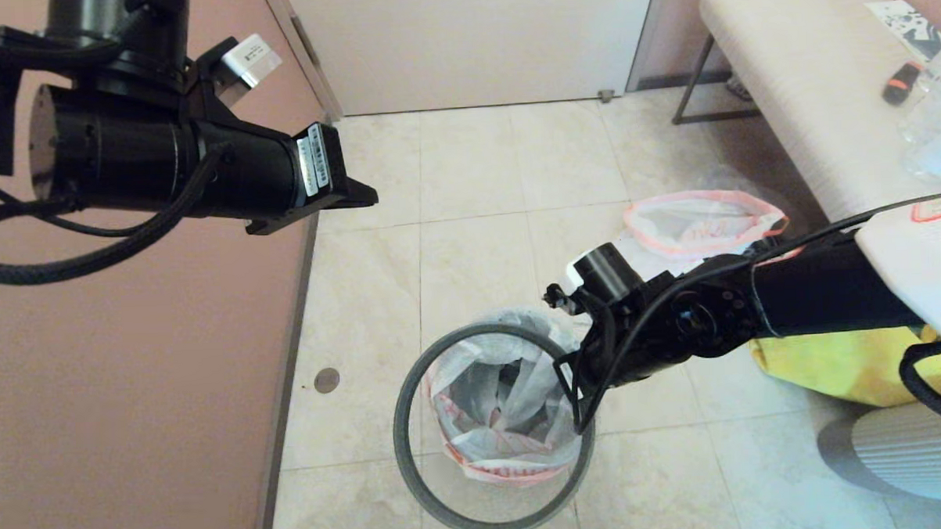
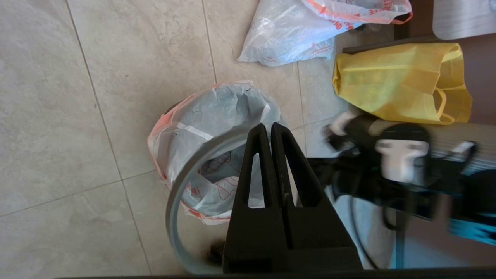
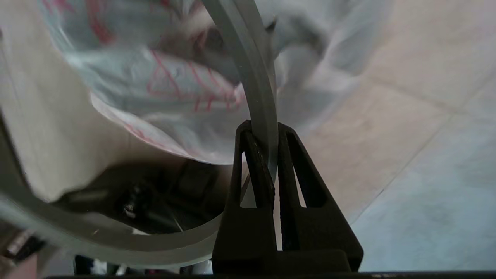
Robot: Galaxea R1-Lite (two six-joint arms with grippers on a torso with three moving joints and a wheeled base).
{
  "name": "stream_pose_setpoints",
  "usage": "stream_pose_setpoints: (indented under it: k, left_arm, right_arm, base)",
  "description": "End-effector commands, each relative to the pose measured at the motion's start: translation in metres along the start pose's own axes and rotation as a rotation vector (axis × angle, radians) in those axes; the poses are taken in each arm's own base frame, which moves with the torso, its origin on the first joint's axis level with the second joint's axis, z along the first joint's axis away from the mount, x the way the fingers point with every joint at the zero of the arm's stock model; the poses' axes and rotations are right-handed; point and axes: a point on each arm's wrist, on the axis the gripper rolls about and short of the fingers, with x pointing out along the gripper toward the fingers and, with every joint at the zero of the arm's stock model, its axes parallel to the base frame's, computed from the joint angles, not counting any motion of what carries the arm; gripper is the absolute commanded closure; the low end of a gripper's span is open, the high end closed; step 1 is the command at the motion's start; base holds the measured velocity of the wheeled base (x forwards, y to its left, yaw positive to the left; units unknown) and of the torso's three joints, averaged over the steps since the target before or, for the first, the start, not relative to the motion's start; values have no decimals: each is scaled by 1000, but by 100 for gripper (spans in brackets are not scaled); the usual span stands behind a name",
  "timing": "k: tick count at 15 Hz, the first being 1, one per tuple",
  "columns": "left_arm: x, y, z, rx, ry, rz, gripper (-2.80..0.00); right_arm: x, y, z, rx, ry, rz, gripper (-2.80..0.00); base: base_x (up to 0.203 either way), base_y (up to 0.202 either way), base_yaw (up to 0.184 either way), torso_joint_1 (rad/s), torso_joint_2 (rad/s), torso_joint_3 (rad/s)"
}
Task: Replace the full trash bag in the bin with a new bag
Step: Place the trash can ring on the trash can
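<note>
In the head view, the right gripper [image 1: 579,402] is reaching down over the bin [image 1: 501,420], which is standing on the tiled floor [image 1: 467,178] lined with a white bag printed in red [image 1: 495,408]; the gripper is pinching the thin dark grey hoop [image 1: 405,462], which is hanging lifted and off-centre, its near arc lying well outside the bin's mouth. A second bag with an orange rim [image 1: 704,221] is sitting open on the floor farther back, beside a pale bench [image 1: 809,88], and a yellow fabric tote [image 1: 834,369] is lying under the right arm, next to a pale grey ribbed object [image 1: 911,449]. The left arm is hovering high on the left, near the pink wall [image 1: 130,386]. In the left wrist view, the left gripper [image 2: 270,130] is showing its two fingers pressed together with nothing between them, poised above the bin [image 2: 217,155]; the hoop [image 2: 174,217] is curving past below it, the tote [image 2: 395,81] and the other bag [image 2: 294,35] are lying beyond, and the right arm is blurring across the frame. In the right wrist view, the right gripper [image 3: 263,130] is clamping the hoop [image 3: 254,69] between its fingertips, the band running up across the crumpled bag [image 3: 162,89].
</note>
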Motion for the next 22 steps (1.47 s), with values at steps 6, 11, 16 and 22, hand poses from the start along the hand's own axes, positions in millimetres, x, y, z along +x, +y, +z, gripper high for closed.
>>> stream_pose_setpoints:
  k: [6,11,16,22]
  left_arm:
    - [5,1,-1,-5,12,6,0]
    - [4,3,1,-9,10,-6,0]
    - [5,3,1,-9,12,-5,0]
    - [5,3,1,-9,11,-5,0]
  right_arm:
    - [43,-18,21,34,-20,3,0]
    - [69,-36,29,29,-27,-49,0]
    - [55,-46,40,38,-72,-67,0]
    - [65,-48,32,10,-31,-154,0]
  base:
    - [0,0,0,0,0,0]
    - [0,0,0,0,0,0]
    - [0,0,0,0,0,0]
    - [0,0,0,0,0,0]
